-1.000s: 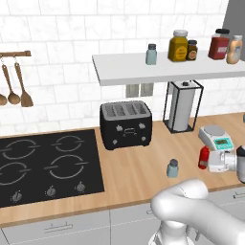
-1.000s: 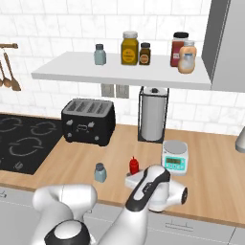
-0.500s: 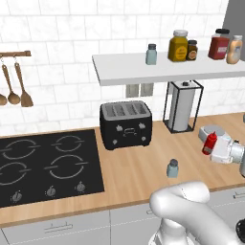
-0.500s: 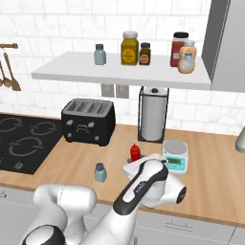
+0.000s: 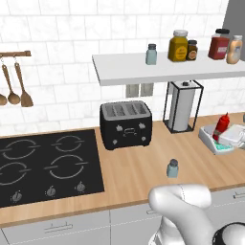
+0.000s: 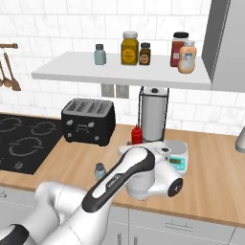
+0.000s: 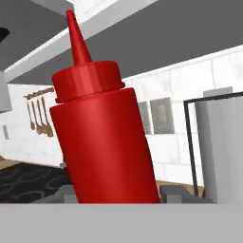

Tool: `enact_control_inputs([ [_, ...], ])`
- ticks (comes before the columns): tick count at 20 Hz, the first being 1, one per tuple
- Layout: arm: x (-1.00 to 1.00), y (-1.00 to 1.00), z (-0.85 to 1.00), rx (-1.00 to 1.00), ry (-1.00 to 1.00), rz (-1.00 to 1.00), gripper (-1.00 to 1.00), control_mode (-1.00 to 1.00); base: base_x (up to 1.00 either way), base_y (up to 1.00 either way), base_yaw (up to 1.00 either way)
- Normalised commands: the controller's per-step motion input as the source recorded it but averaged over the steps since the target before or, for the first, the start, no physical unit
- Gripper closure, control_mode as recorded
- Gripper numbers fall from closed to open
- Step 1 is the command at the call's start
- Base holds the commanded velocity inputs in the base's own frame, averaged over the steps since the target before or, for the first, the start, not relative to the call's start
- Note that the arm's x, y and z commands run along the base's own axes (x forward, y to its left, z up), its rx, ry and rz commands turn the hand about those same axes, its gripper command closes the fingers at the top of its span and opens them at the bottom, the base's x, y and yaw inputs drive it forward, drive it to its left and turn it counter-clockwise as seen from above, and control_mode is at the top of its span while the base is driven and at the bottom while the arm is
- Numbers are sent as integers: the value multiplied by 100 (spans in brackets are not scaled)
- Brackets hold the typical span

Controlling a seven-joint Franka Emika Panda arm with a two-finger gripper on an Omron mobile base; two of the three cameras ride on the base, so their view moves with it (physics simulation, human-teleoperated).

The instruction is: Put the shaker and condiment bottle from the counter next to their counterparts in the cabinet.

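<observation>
With narrow jaws flanking the condiment bottle (image 7: 102, 142) at centre frame in the hand view, though a firm hold is unclear, the gripper (image 7: 116, 192) next needs to lift it toward the cabinet (image 5: 162, 72) at upper right.

Your hand view cuts off the condiment bottle (image 7: 102, 142) base at the bottom edge. In the right base view, your arm hides the bottle's lower body; jaws' contact there can't be judged.

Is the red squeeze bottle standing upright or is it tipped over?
Upright. The red bottle has its pointed nozzle up in both base views; in the hand view it leans slightly, between the fingertips.
</observation>
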Motion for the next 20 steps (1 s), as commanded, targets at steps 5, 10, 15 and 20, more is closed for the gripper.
enact_control_inputs([
  [5,-76,-11,74,18,11,-30,100,-100,0,0,0],
  [10,-67,-5,91,17,7,-36,100,-100,0,0,0],
  [15,-50,0,91,8,0,-38,100,-100,0,0,0],
  [20,-50,0,85,2,0,-33,100,-100,0,0,0],
])
